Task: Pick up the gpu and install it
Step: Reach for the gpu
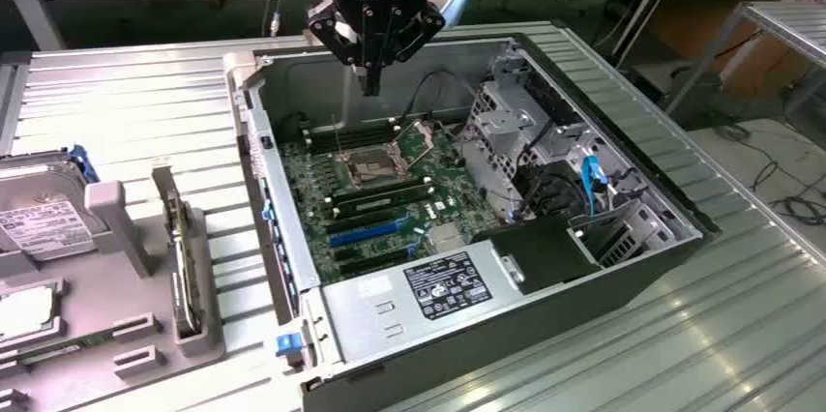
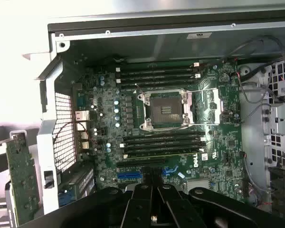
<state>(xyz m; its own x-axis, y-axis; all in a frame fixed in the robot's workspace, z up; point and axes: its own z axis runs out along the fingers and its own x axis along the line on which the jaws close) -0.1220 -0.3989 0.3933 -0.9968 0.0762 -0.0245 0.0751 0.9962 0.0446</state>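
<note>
The gpu (image 1: 185, 262) stands on edge in a slot of the grey holder (image 1: 130, 335) at the exterior view's left, its silver bracket at the far end. In the wrist view the gpu (image 2: 20, 183) shows as a green board beside the case wall. My gripper (image 1: 371, 83) hangs over the far end of the open computer case (image 1: 262, 156), well apart from the gpu. Its fingers point down, are shut and hold nothing. Seen from the wrist, the gripper (image 2: 154, 197) is above the motherboard (image 2: 218, 156), near the blue expansion slot (image 2: 129, 175).
A silver hard drive (image 1: 39, 223) and a narrow memory stick (image 1: 65, 346) also lie in the grey holder. Inside the case are the processor socket (image 1: 366, 166), the drive cage (image 1: 516, 132), cables and the power supply (image 1: 427, 296). Ribbed metal tabletop (image 1: 142, 112) surrounds the case.
</note>
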